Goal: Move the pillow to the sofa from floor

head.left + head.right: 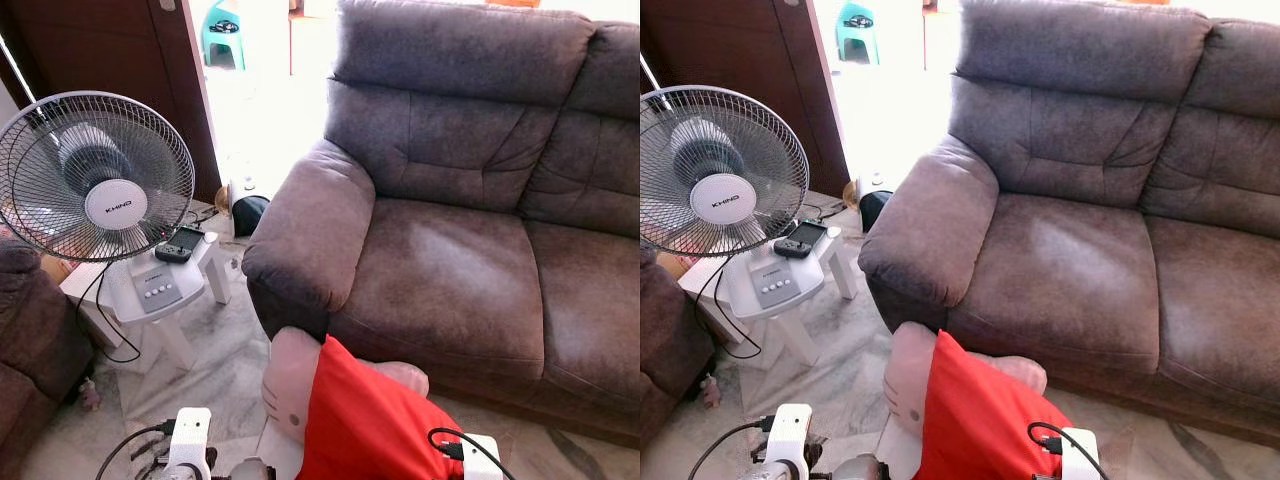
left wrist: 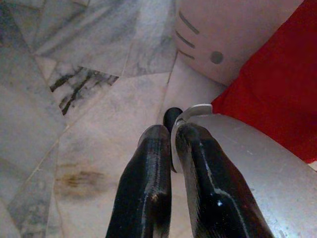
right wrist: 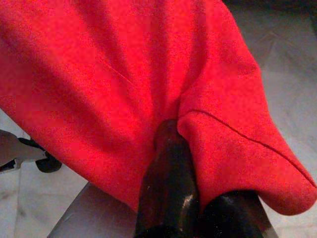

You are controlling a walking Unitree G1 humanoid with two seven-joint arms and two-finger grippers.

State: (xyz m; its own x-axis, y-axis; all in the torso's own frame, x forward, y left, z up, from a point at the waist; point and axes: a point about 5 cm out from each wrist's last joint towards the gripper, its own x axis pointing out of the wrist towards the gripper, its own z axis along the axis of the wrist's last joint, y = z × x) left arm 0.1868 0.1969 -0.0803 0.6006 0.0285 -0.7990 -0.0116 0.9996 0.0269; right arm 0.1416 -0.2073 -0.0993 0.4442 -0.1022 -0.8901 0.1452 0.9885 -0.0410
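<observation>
The pillow (image 1: 370,420) is red with a pink cat-face part and hangs low in front of me, just off the brown sofa's (image 1: 450,270) front left corner. In the right wrist view my right gripper (image 3: 171,134) is shut on a fold of the pillow's red fabric (image 3: 124,74). My left gripper (image 2: 168,134) is shut with nothing in it. It points down at the marble floor (image 2: 74,99), beside the pillow's pink face (image 2: 228,34). The sofa seat (image 1: 1070,270) is bare.
A standing fan (image 1: 95,175) sits on a white stool (image 1: 160,290) to my left, with a dark handset (image 1: 180,243) and trailing cable. A brown armchair (image 1: 30,340) stands at the far left. Behind the sofa's armrest (image 1: 305,225) is a bright doorway (image 1: 260,90).
</observation>
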